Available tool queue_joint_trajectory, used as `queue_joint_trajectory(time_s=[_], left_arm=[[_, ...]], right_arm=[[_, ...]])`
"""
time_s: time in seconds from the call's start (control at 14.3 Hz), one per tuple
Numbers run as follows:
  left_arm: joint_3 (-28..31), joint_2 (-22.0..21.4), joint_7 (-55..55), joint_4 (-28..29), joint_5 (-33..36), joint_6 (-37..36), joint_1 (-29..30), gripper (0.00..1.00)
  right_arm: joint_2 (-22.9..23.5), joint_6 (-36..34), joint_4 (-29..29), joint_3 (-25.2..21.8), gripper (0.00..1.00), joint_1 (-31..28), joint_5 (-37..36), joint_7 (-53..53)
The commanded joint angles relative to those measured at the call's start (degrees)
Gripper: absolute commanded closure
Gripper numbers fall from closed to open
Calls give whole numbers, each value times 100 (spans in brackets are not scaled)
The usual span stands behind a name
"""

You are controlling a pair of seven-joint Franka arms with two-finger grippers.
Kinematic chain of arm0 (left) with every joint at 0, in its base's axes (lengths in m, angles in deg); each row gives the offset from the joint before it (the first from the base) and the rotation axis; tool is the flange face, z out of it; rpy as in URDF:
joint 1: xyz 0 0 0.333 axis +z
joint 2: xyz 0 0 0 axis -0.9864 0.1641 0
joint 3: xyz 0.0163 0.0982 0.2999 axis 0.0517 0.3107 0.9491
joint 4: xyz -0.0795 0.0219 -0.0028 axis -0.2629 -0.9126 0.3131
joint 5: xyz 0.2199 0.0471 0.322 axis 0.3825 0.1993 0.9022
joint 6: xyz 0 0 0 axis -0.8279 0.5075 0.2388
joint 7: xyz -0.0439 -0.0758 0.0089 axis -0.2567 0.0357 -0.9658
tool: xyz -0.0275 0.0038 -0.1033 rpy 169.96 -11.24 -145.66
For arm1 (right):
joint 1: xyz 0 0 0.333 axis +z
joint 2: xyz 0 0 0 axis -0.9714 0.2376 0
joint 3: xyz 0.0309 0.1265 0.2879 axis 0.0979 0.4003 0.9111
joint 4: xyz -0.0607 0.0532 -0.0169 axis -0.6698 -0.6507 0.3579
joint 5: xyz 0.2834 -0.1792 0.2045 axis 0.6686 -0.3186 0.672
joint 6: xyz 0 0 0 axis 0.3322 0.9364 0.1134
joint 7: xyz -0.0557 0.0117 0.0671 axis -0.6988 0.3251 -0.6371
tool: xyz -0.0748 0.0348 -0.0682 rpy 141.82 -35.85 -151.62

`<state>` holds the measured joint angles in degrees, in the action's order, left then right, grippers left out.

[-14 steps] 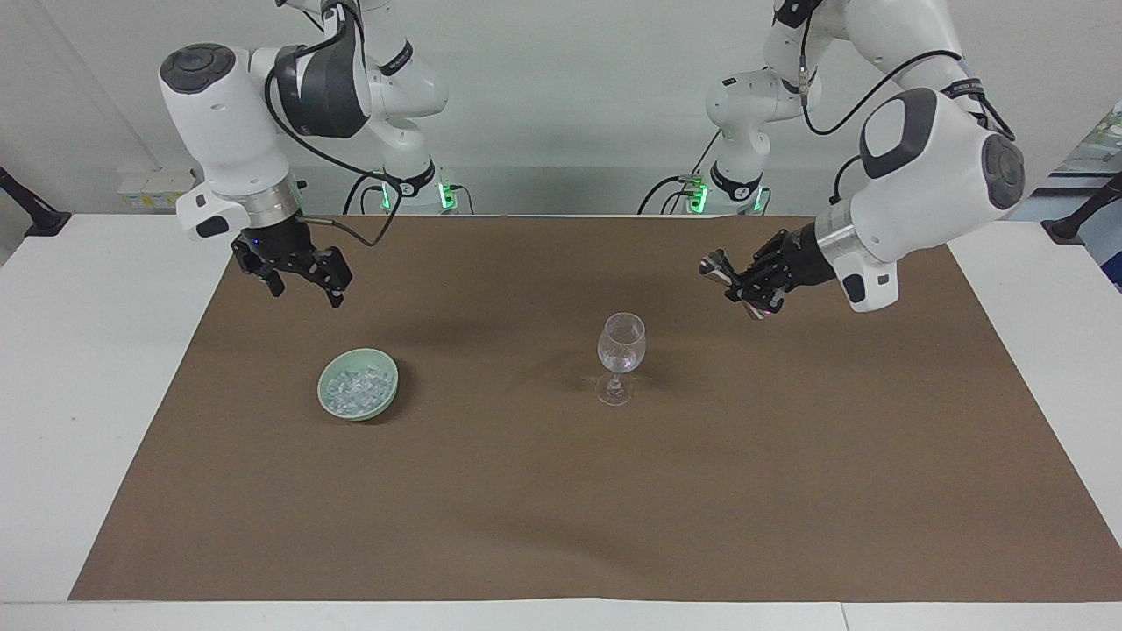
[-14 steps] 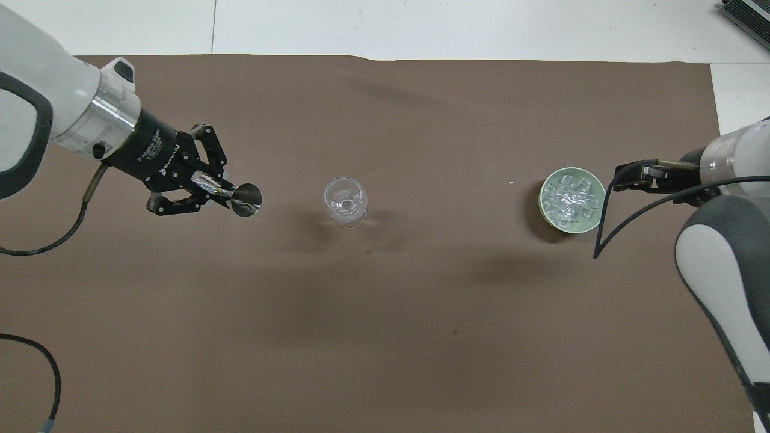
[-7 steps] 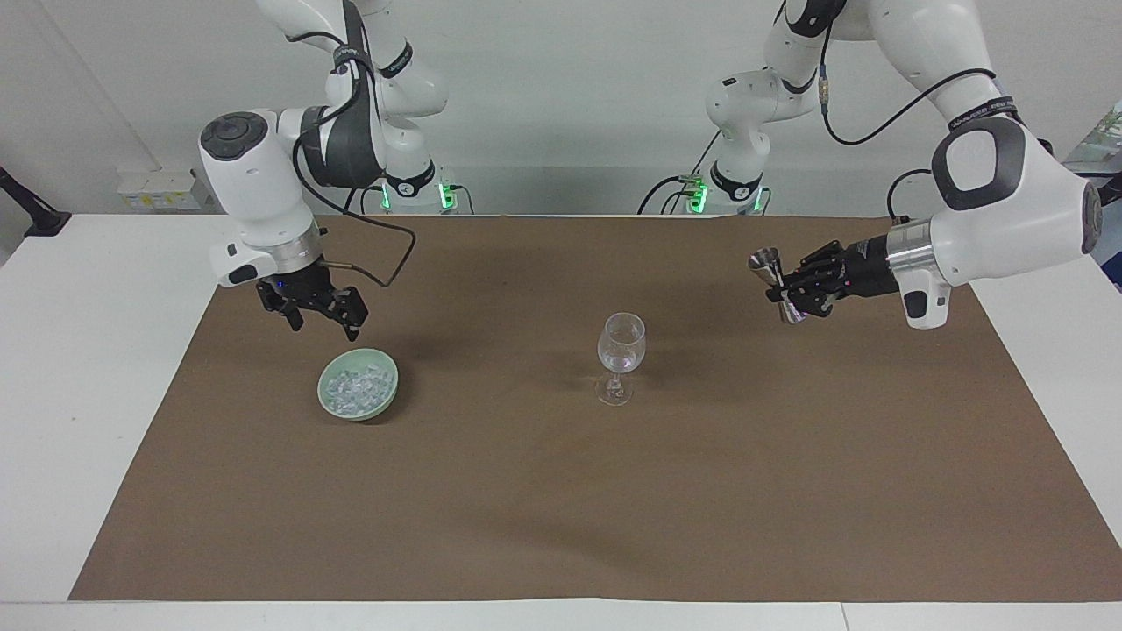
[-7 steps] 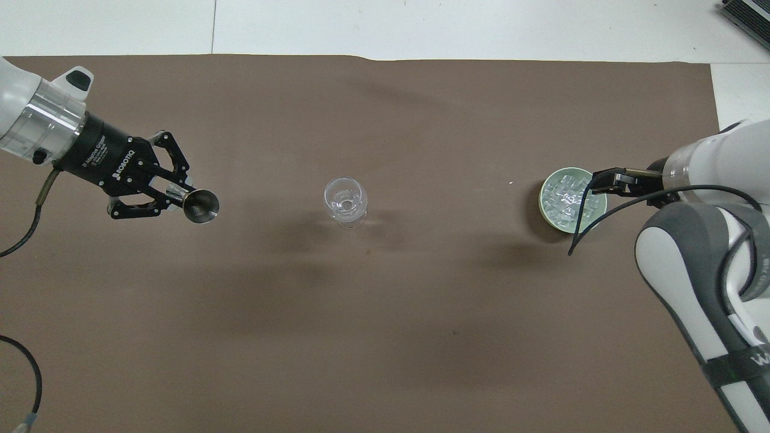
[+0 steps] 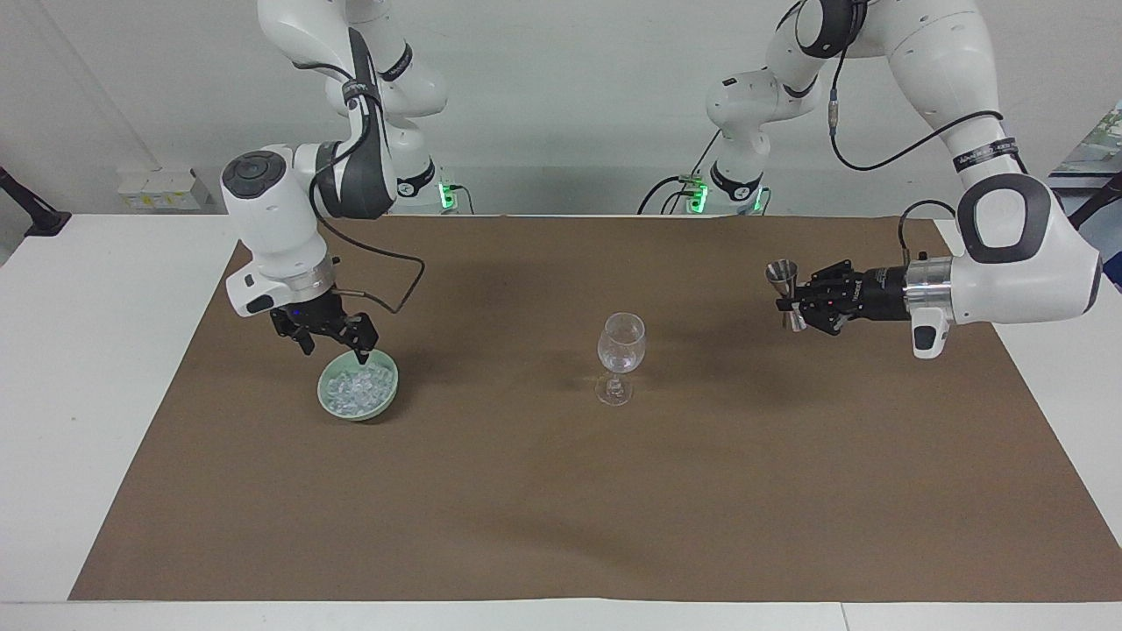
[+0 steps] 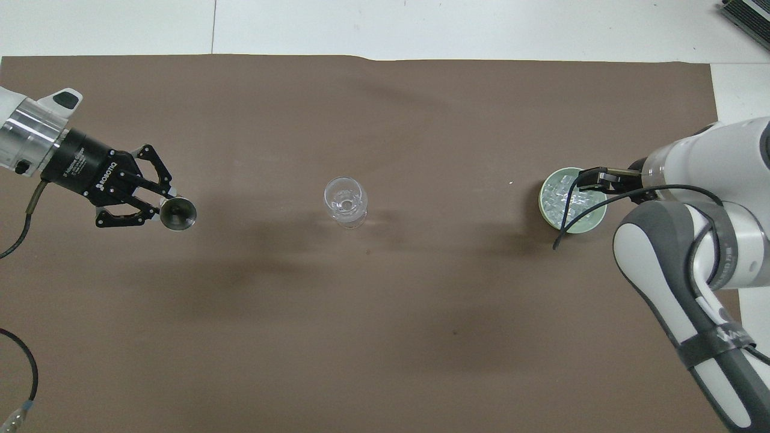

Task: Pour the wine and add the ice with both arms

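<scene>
A clear stemmed glass (image 5: 621, 343) (image 6: 345, 201) stands upright mid-mat. I cannot tell whether there is wine in it. My left gripper (image 5: 794, 303) (image 6: 161, 207) is shut on a small metal jigger (image 5: 779, 273) (image 6: 178, 214), held upright above the mat toward the left arm's end, well apart from the glass. The ice (image 5: 355, 386) (image 6: 565, 198) fills a pale green bowl (image 5: 384, 399) (image 6: 592, 221) toward the right arm's end. My right gripper (image 5: 335, 349) (image 6: 592, 180) hangs open just over the bowl's rim on the robots' side, with nothing between its fingers.
A brown mat (image 5: 561, 508) covers most of the white table (image 5: 96, 350). The right arm's black cable (image 6: 577, 216) loops over the bowl in the overhead view. Another cable (image 6: 30, 367) lies near the left arm's end.
The left gripper has carried the jigger away from the glass toward the left arm's end and turned it upright. The right gripper has come down to the ice bowl.
</scene>
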<state>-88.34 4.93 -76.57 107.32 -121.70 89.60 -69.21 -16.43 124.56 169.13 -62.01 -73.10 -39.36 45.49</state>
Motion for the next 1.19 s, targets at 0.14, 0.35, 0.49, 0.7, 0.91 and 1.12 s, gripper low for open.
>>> queue_joint_trajectory(time_s=[0.14, 0.35, 0.49, 0.7, 0.91, 1.12], left_arm=[[727, 526, 729, 85, -936, -679, 149, 100], [884, 737, 729, 85, -1243, -644, 245, 100], [964, 921, 712, 85, -1498, -627, 272, 100], [1113, 958, 668, 365, -1866, -443, 263, 100], [1228, 958, 650, 699, -2149, -424, 263, 100], [1342, 949, 650, 1051, -2483, -250, 263, 100]], right_arm=[[140, 136, 87, 25, 0, 45, 60, -162], [290, 390, 131, 25, 0, 54, 51, -171], [317, 487, 219, 25, 0, 10, 25, -258], [404, 812, 412, 25, 0, 1, 25, -356], [492, 821, 448, 25, 6, -17, 25, -364], [475, 804, 483, 25, 20, -17, 25, -373]])
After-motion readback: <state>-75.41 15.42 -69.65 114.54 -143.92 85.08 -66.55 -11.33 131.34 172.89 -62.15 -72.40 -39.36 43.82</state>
